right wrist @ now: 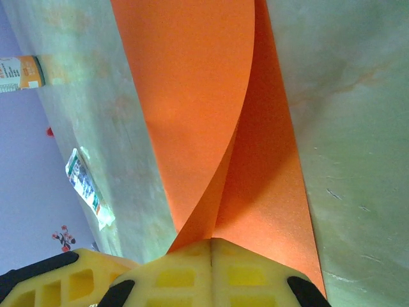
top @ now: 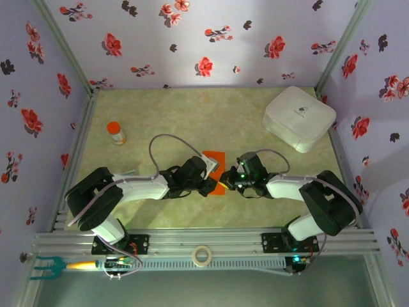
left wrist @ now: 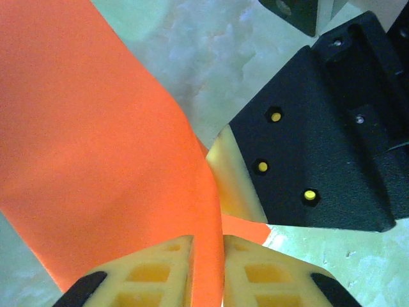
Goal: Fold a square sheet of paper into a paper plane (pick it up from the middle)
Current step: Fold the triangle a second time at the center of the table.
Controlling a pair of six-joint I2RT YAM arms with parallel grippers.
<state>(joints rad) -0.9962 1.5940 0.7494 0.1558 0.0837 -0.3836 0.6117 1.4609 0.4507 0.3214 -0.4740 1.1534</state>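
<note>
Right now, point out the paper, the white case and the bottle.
paper [top: 215, 156]: top view, bare far part
white case [top: 299, 118]: top view, lid's middle
bottle [top: 114, 127]: top view, orange cap

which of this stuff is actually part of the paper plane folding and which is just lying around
Part of the job:
- square sheet of paper
- left gripper
- right gripper

Just lying about:
- white case
- orange-capped bottle
- printed packet
- tape roll

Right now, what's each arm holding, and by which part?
The orange sheet of paper. The right gripper, jaws shut, pinches its end where two layers meet. The left gripper straddles one edge; whether it grips cannot be told.
</note>
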